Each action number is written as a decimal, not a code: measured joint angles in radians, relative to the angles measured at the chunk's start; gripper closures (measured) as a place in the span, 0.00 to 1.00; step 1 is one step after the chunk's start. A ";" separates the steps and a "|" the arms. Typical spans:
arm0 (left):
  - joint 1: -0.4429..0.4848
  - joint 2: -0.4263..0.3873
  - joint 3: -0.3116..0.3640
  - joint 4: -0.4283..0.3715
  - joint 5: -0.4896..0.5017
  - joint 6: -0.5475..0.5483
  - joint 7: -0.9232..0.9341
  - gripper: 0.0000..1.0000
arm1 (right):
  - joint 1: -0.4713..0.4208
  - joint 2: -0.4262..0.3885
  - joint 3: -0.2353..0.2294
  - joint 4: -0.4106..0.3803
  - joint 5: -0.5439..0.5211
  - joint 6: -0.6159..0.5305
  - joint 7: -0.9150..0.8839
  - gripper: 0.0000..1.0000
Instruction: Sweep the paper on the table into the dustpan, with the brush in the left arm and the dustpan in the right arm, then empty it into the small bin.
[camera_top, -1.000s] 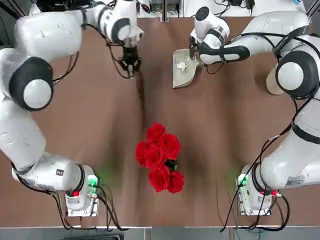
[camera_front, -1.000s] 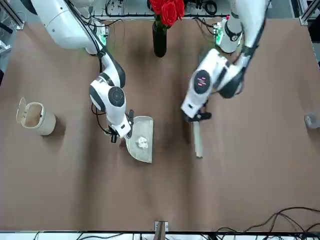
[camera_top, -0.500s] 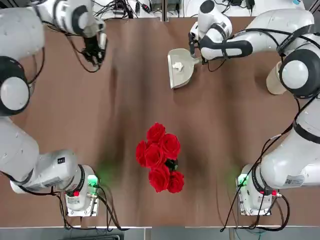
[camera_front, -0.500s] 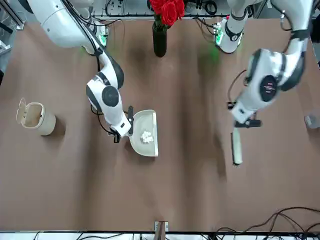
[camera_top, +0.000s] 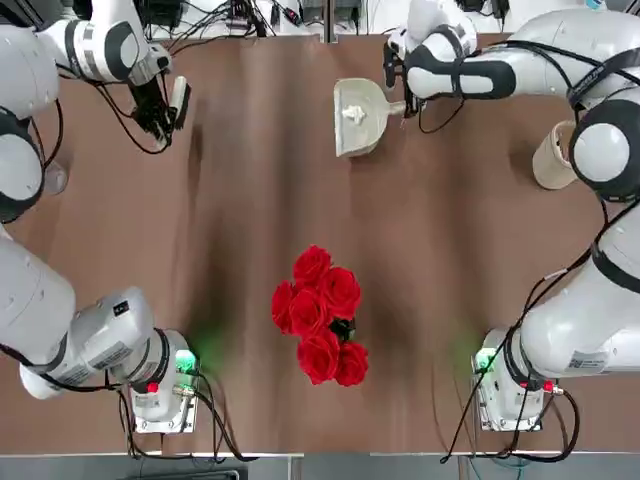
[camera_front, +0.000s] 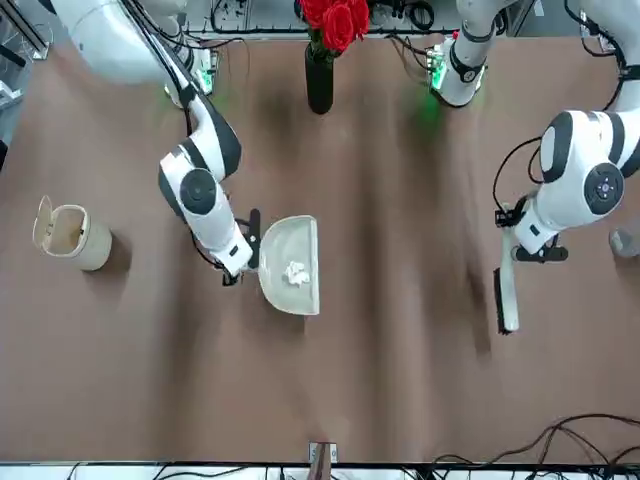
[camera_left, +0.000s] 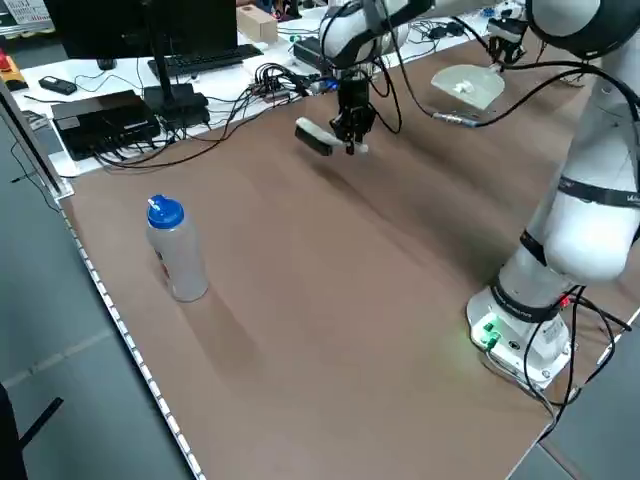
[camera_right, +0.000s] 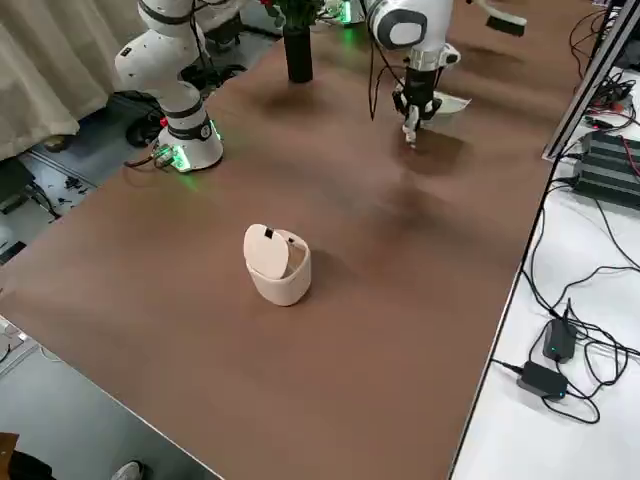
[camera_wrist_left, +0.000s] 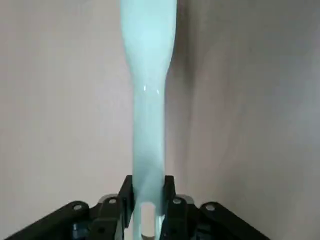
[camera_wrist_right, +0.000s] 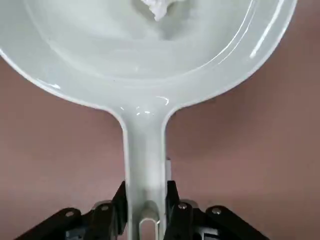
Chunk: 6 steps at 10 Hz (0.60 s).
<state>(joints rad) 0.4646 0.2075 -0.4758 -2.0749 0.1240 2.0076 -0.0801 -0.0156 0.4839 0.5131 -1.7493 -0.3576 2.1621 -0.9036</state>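
Note:
The pale dustpan hangs over the far middle of the table, held by its handle with my right gripper shut on it. The small white paper lies inside the pan, which the right wrist view shows as the paper in the dustpan. Far out over the table's left side, my left gripper is shut on the brush by its whitish handle. In the front view the brush hangs with dark bristles along one edge. The small bin stands at the robot's right with its lid up.
A dark vase of red roses stands mid-table near the arm bases. A clear bottle with a blue cap stands near the table's left edge. Cables, a keyboard and boxes lie beyond the far edge.
My left arm has swung the brush from beside the dustpan out to the left side of the table. The right arm has shifted the dustpan, paper inside, slightly toward the far edge.

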 joint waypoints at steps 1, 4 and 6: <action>0.011 0.019 0.000 -0.003 0.000 0.016 0.005 0.73 | -0.014 -0.017 -0.009 0.000 0.020 0.001 -0.018 0.67; 0.018 0.055 0.000 -0.009 0.000 0.047 0.007 0.73 | -0.027 -0.110 -0.076 0.000 0.142 -0.014 -0.029 0.67; 0.018 0.074 0.001 -0.025 0.000 0.069 0.007 0.73 | -0.029 -0.173 -0.157 -0.003 0.197 -0.078 -0.025 0.67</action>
<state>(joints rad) 0.4823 0.2813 -0.4751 -2.0998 0.1241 2.0764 -0.0729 -0.0446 0.3110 0.3562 -1.7525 -0.1607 2.0841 -0.9284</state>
